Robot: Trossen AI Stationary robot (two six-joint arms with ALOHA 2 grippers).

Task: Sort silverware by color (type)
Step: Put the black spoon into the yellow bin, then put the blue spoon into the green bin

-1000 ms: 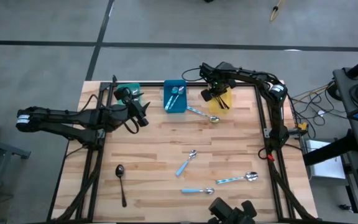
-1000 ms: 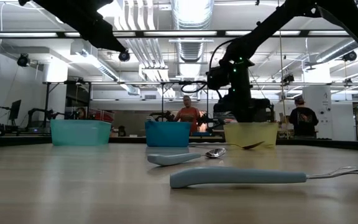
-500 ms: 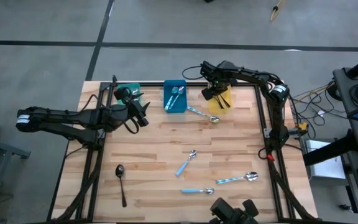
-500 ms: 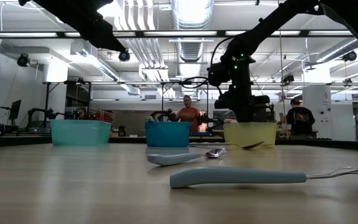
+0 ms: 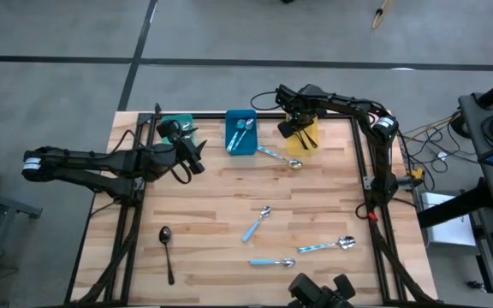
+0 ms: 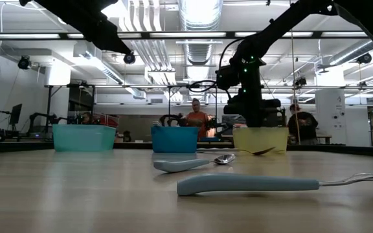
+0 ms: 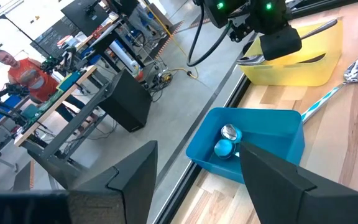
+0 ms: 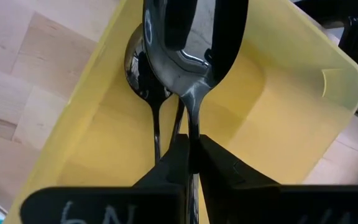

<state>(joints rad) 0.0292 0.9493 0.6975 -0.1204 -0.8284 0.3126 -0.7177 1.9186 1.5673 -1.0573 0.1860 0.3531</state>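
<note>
Above the yellow plastic bin [image 5: 308, 137] at about one o'clock on the wooden table [image 5: 221, 192]: right gripper [image 5: 294, 125], fingers pinched tight on the handle of a dark glossy spoon [image 8: 185, 56], bowl hanging over the bin's inside. Under it in the bin, more dark spoons [image 8: 143, 74] lying against the wall. Near eleven o'clock: left gripper [image 5: 197, 157], jaws about half open, nothing between them, hovering over bare wood beside the teal plastic bin [image 5: 176, 126].

In the blue plastic bin [image 5: 241, 133] at twelve o'clock: two spoons with silver bowls and light-blue handles [image 5: 240, 133]. Teal bin's contents: cannot tell.

Loose on the table: one silver-and-blue spoon [image 5: 279, 156] just beside the blue bin, toward one o'clock; three more toward five and six o'clock [image 5: 258, 222] [image 5: 326, 245] [image 5: 272, 262]; one dark spoon [image 5: 167, 251] alone at seven o'clock.

White handwriting on the strip in the right wrist view [image 8: 86, 208], only partly in view, not readable.
</note>
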